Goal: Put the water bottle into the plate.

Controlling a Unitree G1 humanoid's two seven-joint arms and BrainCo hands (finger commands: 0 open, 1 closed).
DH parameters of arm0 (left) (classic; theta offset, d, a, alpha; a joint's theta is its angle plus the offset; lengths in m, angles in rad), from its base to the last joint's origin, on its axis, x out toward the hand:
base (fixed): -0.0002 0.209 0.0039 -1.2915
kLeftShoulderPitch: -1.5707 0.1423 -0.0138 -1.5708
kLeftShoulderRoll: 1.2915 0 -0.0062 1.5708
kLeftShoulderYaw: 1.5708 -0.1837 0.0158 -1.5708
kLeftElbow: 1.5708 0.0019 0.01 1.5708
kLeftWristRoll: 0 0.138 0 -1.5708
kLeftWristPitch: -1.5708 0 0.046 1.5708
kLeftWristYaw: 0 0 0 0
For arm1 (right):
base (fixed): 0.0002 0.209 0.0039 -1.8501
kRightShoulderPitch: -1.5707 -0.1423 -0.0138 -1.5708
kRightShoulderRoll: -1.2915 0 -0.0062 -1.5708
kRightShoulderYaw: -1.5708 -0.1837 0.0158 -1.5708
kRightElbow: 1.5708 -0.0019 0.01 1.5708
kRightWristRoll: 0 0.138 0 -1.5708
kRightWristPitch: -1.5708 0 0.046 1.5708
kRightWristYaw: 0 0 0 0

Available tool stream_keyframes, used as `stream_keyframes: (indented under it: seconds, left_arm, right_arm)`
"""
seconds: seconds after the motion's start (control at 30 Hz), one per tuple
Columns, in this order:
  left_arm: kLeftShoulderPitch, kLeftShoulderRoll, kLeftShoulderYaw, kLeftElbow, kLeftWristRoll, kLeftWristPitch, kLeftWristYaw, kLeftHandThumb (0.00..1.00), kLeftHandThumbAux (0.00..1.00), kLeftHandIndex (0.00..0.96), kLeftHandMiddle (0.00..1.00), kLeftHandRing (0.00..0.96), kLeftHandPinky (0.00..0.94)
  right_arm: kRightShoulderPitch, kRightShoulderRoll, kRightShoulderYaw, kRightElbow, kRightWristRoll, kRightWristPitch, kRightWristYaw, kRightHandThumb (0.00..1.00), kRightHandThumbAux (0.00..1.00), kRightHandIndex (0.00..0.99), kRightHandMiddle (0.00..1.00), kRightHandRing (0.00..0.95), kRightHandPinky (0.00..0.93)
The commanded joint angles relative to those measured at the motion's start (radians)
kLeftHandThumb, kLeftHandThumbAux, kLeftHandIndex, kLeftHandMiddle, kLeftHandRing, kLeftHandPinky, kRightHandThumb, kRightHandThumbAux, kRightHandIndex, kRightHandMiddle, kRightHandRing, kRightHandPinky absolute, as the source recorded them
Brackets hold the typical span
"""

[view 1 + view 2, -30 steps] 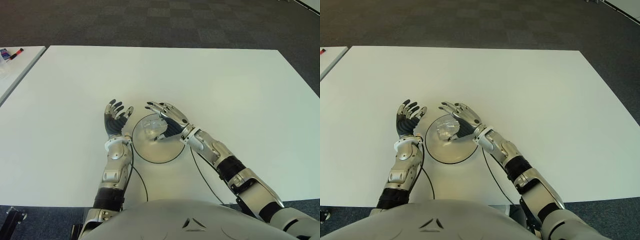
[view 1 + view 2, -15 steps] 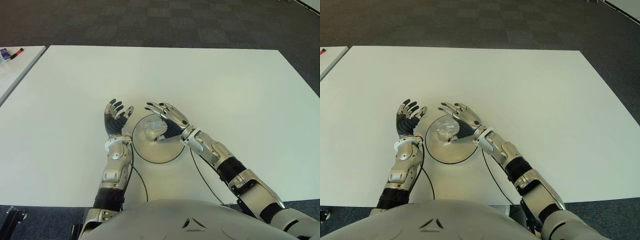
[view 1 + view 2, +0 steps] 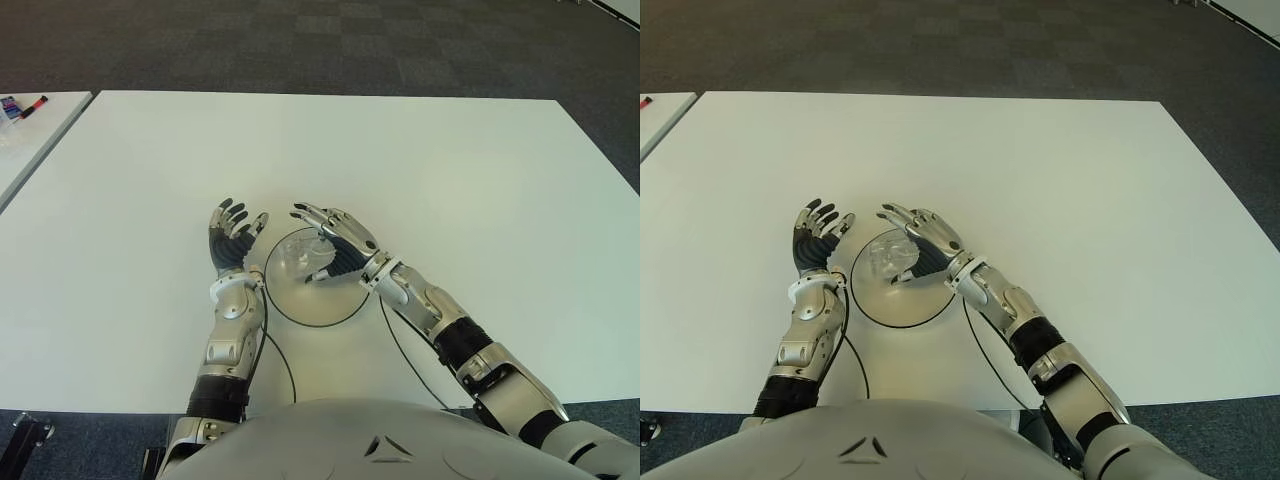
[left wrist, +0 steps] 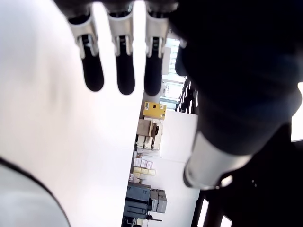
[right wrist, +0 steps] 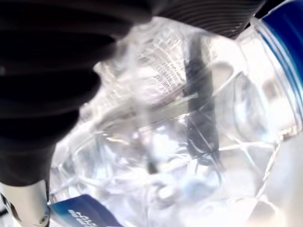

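Water bottle (image 3: 303,255) lying on the plate (image 3: 300,305) at centre frame, right hand (image 3: 335,240) over it with fingers spread, not gripping, left hand (image 3: 232,240) just left of the plate, fingers extended, empty

bare white table (image 3: 450,170) wide open past both sets of fingertips, left hand (image 3: 232,243) crowding the plate (image 3: 300,305) rim, bottle (image 3: 303,252) under right hand (image 3: 335,243) fingers
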Motion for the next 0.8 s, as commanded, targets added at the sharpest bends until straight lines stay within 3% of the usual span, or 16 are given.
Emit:
stream_keyframes:
  seconds: [0.03, 0.17, 0.33, 0.5, 0.8]
  left_arm:
    - [0.002, -0.112, -0.009, 0.006, 0.006, 0.01, 0.011, 0.068, 0.88, 0.203, 0.268, 0.271, 0.285]
    - [0.001, -0.114, -0.008, 0.009, 0.005, 0.003, 0.01, 0.071, 0.88, 0.205, 0.269, 0.271, 0.289]
    - [0.001, -0.115, -0.008, 0.011, 0.006, -0.003, 0.012, 0.084, 0.876, 0.202, 0.269, 0.274, 0.293]
    - [0.003, -0.118, -0.008, 0.01, 0.005, -0.007, 0.013, 0.1, 0.88, 0.203, 0.277, 0.284, 0.307]
    - [0.004, -0.119, -0.009, 0.008, 0.001, -0.002, 0.011, 0.112, 0.882, 0.18, 0.272, 0.279, 0.291]
  right_arm:
    - [0.002, 0.021, -0.022, 0.02, 0.033, -0.027, -0.043, 0.535, 0.663, 0.093, 0.199, 0.287, 0.4]
    - [-0.003, 0.024, -0.024, 0.037, 0.036, -0.049, -0.07, 0.71, 0.655, 0.286, 0.386, 0.451, 0.53]
    - [-0.016, 0.02, -0.021, 0.059, 0.038, -0.082, -0.078, 0.815, 0.681, 0.356, 0.492, 0.576, 0.619]
    - [-0.023, 0.02, -0.023, 0.073, 0.041, -0.098, -0.073, 0.924, 0.666, 0.36, 0.502, 0.552, 0.652]
    - [-0.029, 0.019, -0.025, 0.084, 0.048, -0.105, -0.061, 0.948, 0.661, 0.37, 0.507, 0.552, 0.686]
